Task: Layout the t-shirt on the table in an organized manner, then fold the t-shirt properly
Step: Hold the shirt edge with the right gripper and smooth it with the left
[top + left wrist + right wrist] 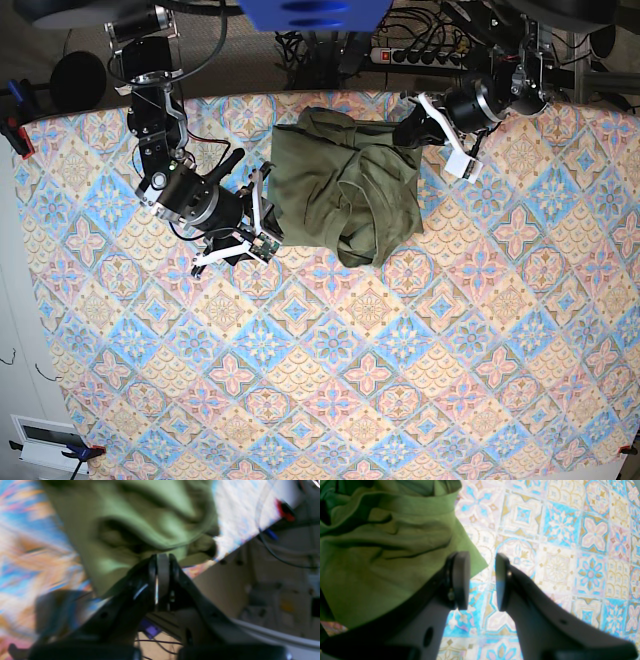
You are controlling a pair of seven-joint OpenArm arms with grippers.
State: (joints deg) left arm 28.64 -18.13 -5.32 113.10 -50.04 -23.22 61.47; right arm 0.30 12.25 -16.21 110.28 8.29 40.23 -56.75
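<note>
The olive-green t-shirt lies crumpled at the back middle of the tile-pattern table. In the base view my left gripper is at the shirt's upper right edge. In the blurred left wrist view it is shut, its tips holding nothing above the shirt near the table's edge. My right gripper is at the shirt's lower left edge. In the right wrist view it is open, a corner of the shirt lying below its fingers on the table.
A power strip and cables lie behind the table's back edge. A red clamp grips the table's left edge and another red clip shows at the table's edge. A white box sits off the lower left corner.
</note>
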